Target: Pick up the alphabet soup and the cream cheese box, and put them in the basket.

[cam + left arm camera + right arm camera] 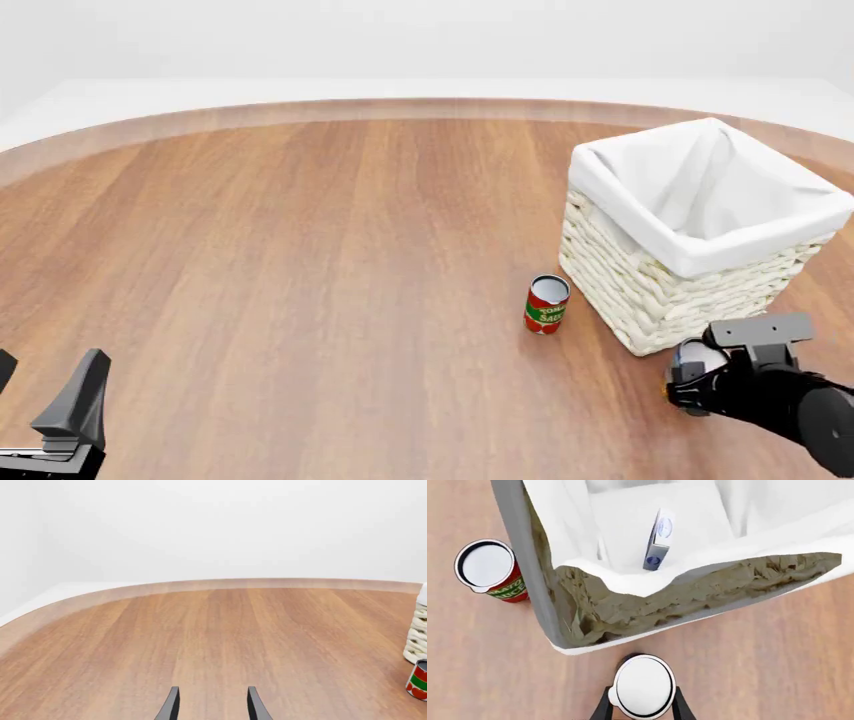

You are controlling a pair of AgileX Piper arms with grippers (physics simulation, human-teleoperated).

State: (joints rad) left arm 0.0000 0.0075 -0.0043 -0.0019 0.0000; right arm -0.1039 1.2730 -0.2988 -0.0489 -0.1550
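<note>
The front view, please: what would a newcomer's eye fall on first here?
The large cream-white woven wicker basket with white cloth lining, right of centre on the brown wooden table. A small red-and-green can stands upright just left of it. In the right wrist view, the right gripper holds a white-topped can just outside the basket, inside which a pale blue-white box lies.

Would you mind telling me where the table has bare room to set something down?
The wide stretch of table left of the red-and-green can is bare, up to the far edge. It is crowded on the right: that can stands beside the basket, and the right tool holds a white-topped can by the basket's near corner.
</note>
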